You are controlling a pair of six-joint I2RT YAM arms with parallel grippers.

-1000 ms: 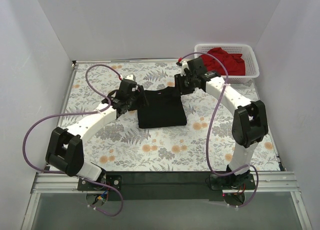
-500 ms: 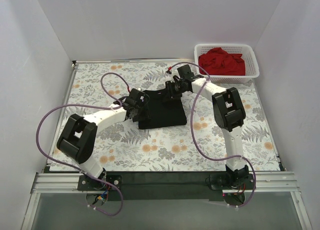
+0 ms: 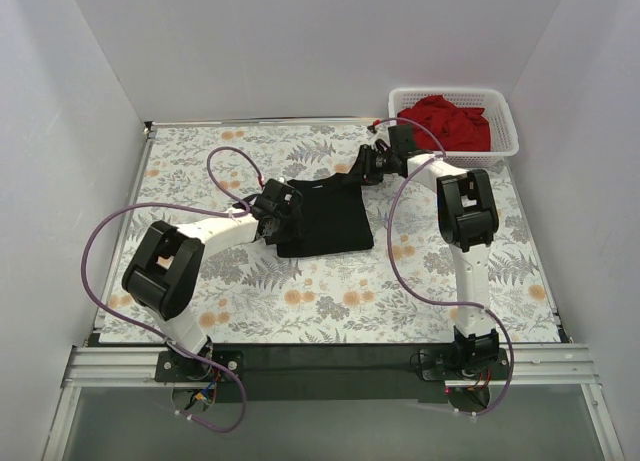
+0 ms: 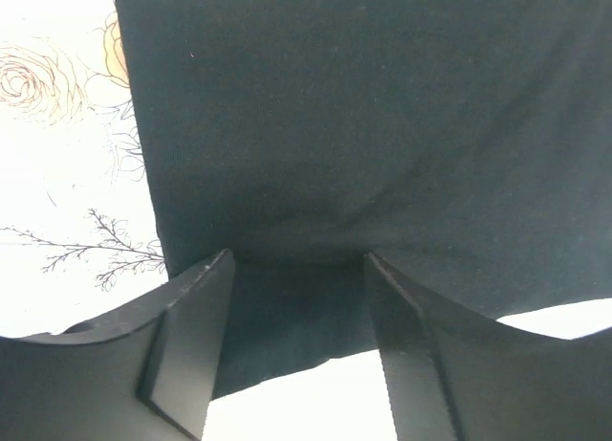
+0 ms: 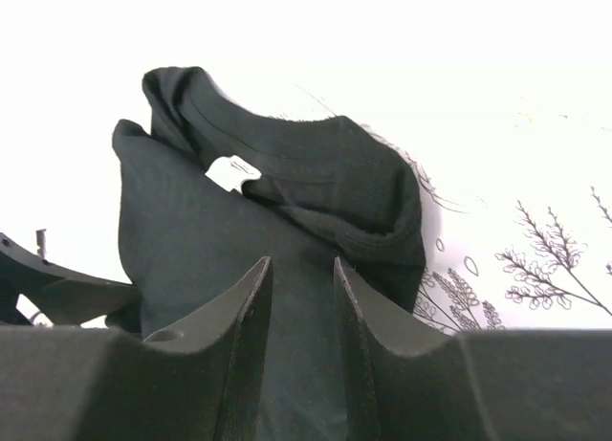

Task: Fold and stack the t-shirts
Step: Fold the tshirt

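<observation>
The black t-shirt (image 3: pixel 325 219) lies folded into a rough rectangle in the middle of the table. My left gripper (image 3: pixel 281 209) is low at its left edge; in the left wrist view the gripper (image 4: pixel 296 259) is open, both fingers (image 4: pixel 191 336) resting over the black t-shirt (image 4: pixel 382 125), whose hem runs between them. My right gripper (image 3: pixel 364 169) is at the shirt's far right corner. Seen from the right wrist, that gripper (image 5: pixel 301 264) is open a little, over the black t-shirt (image 5: pixel 191 240) beside its round collar (image 5: pixel 316 173). The red t-shirt (image 3: pixel 445 121) is bunched in the basket.
A white lattice basket (image 3: pixel 505 141) stands at the table's far right corner. The floral tablecloth (image 3: pixel 330 301) covers the table. White walls close in the left, back and right. Purple cables (image 3: pixel 105 236) loop off both arms.
My left gripper has come down over the shirt's left edge, its elbow folding in. My right gripper came in over the collar, then drew back right, toward the basket.
</observation>
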